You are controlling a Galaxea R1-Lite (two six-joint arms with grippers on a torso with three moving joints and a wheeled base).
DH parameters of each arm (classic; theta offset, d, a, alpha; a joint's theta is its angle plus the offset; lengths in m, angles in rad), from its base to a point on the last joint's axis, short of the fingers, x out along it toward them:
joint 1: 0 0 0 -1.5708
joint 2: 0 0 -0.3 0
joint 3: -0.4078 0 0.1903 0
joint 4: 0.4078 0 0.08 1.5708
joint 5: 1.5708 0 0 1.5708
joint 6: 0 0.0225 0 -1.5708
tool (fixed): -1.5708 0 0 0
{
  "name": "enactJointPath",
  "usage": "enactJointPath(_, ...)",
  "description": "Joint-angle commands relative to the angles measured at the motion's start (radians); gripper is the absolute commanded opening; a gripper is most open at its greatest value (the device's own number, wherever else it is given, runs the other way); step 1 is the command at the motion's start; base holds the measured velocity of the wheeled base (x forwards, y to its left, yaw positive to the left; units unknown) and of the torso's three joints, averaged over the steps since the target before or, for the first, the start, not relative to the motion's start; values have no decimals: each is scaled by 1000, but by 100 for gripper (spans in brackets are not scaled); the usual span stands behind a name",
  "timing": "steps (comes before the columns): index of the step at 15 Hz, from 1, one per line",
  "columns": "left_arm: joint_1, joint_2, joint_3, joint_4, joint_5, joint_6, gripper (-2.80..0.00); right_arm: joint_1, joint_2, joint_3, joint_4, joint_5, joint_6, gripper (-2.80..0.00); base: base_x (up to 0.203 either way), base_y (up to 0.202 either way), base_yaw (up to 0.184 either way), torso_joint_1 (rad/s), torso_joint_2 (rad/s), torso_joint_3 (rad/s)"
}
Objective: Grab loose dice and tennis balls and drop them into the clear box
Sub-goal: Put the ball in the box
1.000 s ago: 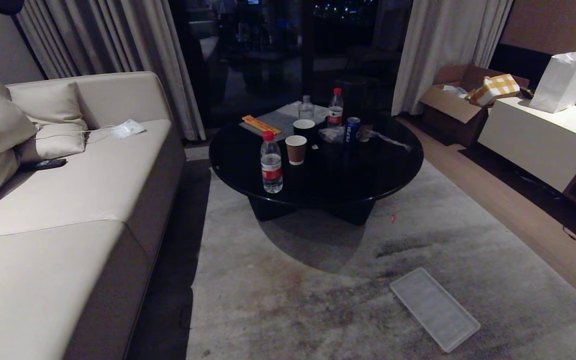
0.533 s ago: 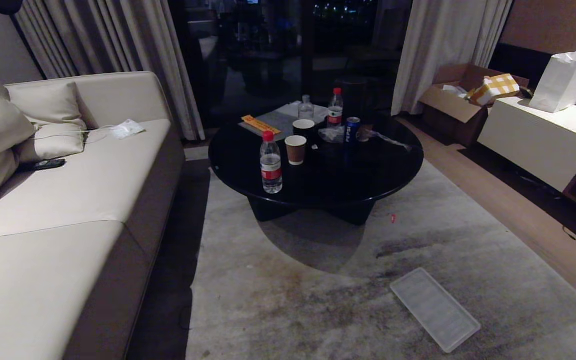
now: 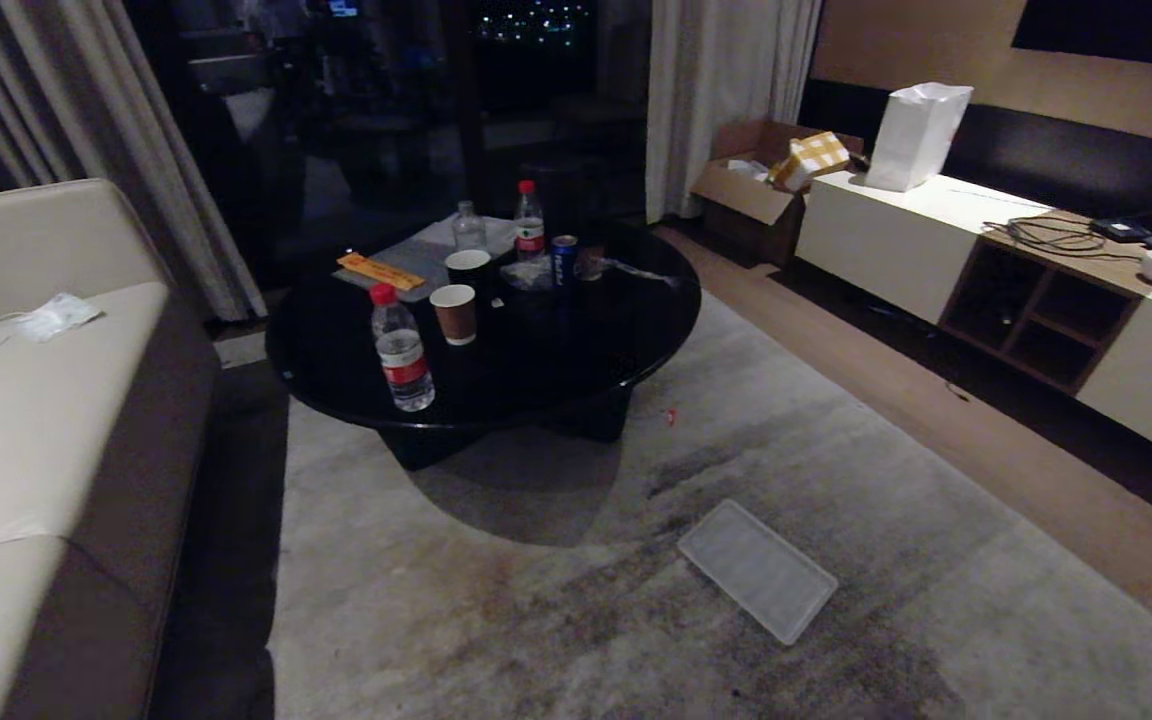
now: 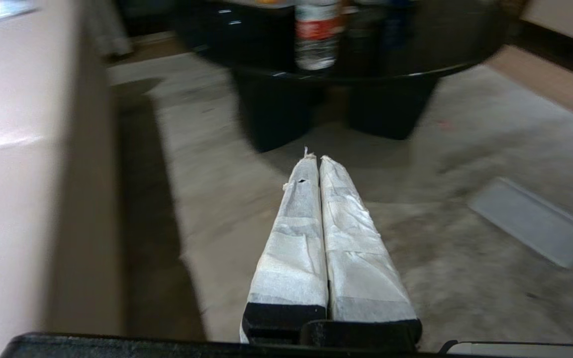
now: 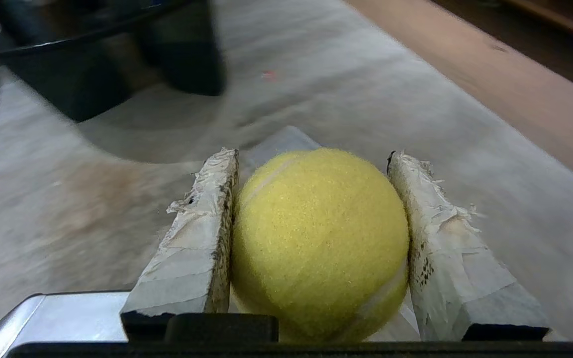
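A fuzzy yellow-green tennis ball [image 5: 319,238] sits between the taped fingers of my right gripper [image 5: 312,153], which is shut on it above the grey carpet. My left gripper [image 4: 315,159] points mostly down over the carpet beside the sofa, its taped fingers pressed together with nothing between them. Neither gripper shows in the head view. The dice and the clear box are out of view. A flat white ribbed panel [image 3: 756,570] lies on the carpet in front of the table; it also shows as a pale panel [image 4: 530,221] in the left wrist view.
A round black table [image 3: 586,340] carries water bottles [image 3: 401,350], paper cups [image 3: 454,313] and a can. A beige sofa [image 3: 36,450] runs along the left. A low white cabinet [image 3: 896,240] with open shelves and a cardboard box [image 3: 746,180] line the right wall past a wooden floor strip.
The whole head view has swung to the right: table, sofa and panel slid left in the picture and more of the cabinet came into view. The things themselves have not moved.
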Motion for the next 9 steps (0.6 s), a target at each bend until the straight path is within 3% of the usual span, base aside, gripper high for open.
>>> enactJointPath(1,0,2,2,0,1,1,-280,1,1,0,0,0,0,-280,0,10,-162,1,4,7)
enactJointPath(9,0,2,2,0,2,-2,-280,0,1,0,0,0,0,-280,0,10,-163,2,2,4)
